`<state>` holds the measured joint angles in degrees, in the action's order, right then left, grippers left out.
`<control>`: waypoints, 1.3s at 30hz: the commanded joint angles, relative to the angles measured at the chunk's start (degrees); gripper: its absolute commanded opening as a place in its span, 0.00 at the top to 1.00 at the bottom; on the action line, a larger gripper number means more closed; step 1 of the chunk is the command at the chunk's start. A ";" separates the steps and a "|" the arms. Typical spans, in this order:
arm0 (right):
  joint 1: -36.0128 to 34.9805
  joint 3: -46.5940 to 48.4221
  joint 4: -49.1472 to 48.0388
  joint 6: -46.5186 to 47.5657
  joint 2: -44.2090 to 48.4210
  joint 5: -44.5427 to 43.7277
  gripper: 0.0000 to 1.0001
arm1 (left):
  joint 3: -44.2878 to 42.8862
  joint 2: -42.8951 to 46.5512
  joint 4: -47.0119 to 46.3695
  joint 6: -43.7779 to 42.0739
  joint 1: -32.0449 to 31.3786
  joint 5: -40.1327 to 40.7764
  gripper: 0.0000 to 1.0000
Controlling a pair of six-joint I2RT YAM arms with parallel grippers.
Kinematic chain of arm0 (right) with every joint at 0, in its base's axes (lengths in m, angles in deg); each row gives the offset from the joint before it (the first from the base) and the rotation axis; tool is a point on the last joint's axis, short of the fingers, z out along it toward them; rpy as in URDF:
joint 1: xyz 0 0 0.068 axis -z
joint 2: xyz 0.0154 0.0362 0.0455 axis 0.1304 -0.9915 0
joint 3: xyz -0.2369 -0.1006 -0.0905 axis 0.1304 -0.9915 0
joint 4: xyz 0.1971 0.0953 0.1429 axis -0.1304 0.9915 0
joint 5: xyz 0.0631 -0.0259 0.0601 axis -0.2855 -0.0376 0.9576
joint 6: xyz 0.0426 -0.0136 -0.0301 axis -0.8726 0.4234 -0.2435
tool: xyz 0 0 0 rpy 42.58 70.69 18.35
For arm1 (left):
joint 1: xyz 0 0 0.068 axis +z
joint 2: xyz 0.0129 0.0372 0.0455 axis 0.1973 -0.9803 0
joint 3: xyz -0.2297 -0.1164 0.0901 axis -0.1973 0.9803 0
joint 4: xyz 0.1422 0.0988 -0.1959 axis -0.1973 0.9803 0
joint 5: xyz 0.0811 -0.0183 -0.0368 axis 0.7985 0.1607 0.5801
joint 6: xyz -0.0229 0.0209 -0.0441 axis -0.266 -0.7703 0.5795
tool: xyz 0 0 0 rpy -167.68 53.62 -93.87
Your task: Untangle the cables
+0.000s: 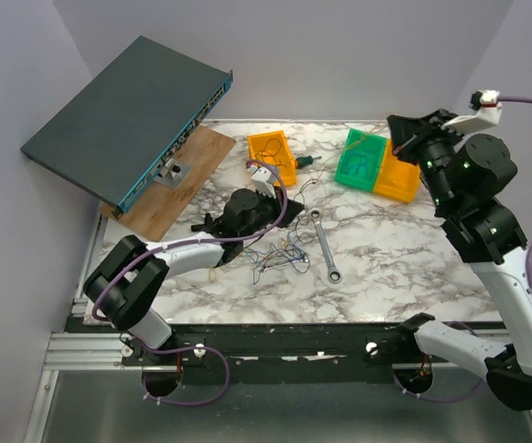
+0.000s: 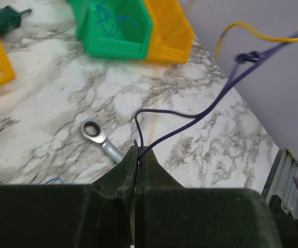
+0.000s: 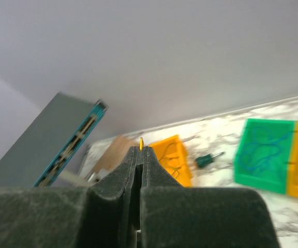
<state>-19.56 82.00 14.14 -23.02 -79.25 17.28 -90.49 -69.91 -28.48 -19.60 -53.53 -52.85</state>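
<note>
**Wire by wire:** Low over the white marble-patterned table point(image 1: 405, 268), the left gripper point(image 2: 138, 155) has its jaws pressed together on a thin dark purple wire point(image 2: 193, 118). The wire climbs away to the right into open air. There it meets a thin yellow-orange wire point(image 2: 252, 32) at a small knot point(image 2: 247, 57), clear of the tabletop.

The right gripper point(image 3: 140, 150) is poised high over the table's far right side, its jaws likewise closed. A sliver of yellow at their tips suggests they are pinching the end of that yellow-orange wire.

The rest of the small multicoloured tangle of cables point(image 1: 280, 254) lies on the marble just beside the left arm's wrist. It is near a silver ratchet wrench point(image 1: 324, 245). A green plastic bin point(image 2: 113, 47) at the far edge has loose blue wire in it.

The step in hand appears to be separating one pair: each arm grips one strand, with the knot strung between them.

The next move likely calls for care rather than force. A straight pull apart could cinch the knot tighter or drag the whole tangle along. Easing the strands so that the loop opens, or regripping closer to the knot, looks the safer course. How tight the knot is cannot be told from these views.
</note>
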 commanded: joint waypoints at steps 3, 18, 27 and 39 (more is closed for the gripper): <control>-0.02 1.34 -1.46 9.05 6.51 -29.99 0.99 | 9.98 3.64 -0.56 8.45 7.33 1.76 1.00; -0.02 -3.22 -7.86 11.66 0.85 -28.91 0.99 | 16.66 17.88 7.48 7.09 10.30 -0.67 1.00; 1.87 0.46 -11.70 10.94 -10.17 -27.67 0.99 | 15.94 28.67 18.77 2.02 7.98 1.13 1.00; 9.94 16.80 -10.77 11.11 -26.02 -24.05 0.99 | 14.58 33.73 24.30 -0.47 6.84 3.40 1.00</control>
<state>-11.99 94.24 4.20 -11.76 -101.96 -8.53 -73.47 -37.34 -6.89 -18.22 -46.29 -51.21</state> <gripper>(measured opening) 0.029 0.014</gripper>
